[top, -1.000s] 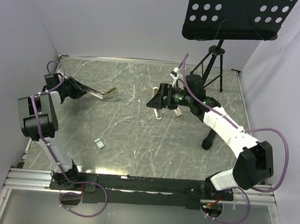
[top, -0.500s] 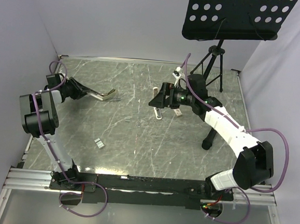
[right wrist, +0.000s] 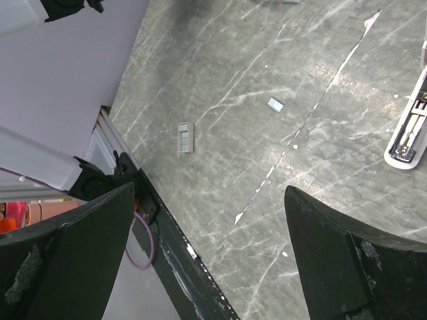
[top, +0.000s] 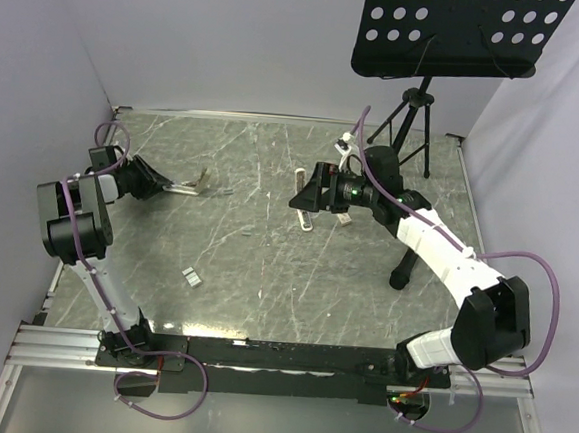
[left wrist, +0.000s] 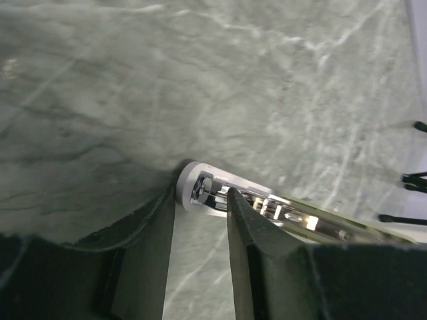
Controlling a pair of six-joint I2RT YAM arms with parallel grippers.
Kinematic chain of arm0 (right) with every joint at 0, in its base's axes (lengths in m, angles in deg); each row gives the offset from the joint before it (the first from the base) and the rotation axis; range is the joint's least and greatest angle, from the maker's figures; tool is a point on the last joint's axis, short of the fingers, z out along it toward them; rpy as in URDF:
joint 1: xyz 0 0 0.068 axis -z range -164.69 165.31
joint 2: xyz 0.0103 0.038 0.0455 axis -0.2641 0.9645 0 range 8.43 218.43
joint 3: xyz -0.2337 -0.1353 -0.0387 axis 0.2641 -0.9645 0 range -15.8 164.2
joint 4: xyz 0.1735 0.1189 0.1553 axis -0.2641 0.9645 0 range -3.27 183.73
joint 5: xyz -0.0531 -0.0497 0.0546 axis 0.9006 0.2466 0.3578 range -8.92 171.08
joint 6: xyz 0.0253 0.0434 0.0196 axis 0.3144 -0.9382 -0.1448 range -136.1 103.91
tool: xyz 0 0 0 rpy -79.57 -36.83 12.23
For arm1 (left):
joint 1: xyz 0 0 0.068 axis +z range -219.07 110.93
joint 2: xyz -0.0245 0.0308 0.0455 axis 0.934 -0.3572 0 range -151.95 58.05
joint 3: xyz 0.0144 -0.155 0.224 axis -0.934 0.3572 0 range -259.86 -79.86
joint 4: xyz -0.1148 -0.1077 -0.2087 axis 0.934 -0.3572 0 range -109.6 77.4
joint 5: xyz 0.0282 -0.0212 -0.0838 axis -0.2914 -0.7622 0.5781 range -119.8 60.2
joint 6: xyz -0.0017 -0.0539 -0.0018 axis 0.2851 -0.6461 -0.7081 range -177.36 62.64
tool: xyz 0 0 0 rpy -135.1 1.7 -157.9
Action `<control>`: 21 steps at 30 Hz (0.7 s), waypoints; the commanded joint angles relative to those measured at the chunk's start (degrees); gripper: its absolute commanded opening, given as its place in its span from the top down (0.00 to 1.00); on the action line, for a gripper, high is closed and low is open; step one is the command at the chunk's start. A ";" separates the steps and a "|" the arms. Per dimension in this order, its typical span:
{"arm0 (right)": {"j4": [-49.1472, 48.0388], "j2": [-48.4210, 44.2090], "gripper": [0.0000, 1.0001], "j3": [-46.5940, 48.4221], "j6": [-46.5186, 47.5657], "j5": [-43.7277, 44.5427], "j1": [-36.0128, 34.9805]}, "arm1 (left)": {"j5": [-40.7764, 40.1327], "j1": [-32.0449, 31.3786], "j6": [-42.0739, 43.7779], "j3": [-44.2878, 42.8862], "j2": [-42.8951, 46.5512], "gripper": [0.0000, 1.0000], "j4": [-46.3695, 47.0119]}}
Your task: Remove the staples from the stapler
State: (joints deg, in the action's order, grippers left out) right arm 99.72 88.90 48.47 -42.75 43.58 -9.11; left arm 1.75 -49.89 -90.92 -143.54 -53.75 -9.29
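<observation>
Left gripper (left wrist: 200, 192) narrow about the stapler (left wrist: 200, 175), at its rounded end.
Fingers flank the white end; pinch or bare touch, cannot tell. Stapler runs rightward, low on the marble table (top: 266, 265), far-left area. Right gripper (right wrist: 208, 193) gapes wide, empty, mid-table, near a second white bar (right wrist: 405, 137).
</observation>
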 commanded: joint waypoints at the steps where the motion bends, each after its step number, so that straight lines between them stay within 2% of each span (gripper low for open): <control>1: -1.66 -2.59 0.00 -0.46 0.64 -0.74 0.78 | -2.99 0.07 3.94 -1.53 -1.39 0.60 -2.61; 13: -2.27 -2.77 0.00 -1.16 1.16 -0.65 1.05 | -1.85 0.07 2.19 -1.62 1.68 0.55 -2.78; 21: -2.53 -2.33 0.00 -1.34 1.43 -0.65 1.05 | -2.28 -0.02 -0.01 -6.71 6.78 0.48 -7.08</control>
State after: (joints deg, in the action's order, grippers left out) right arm 99.50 88.27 47.09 -41.96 43.54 -8.54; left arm 0.22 -49.72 -89.98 -145.77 -52.60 -14.25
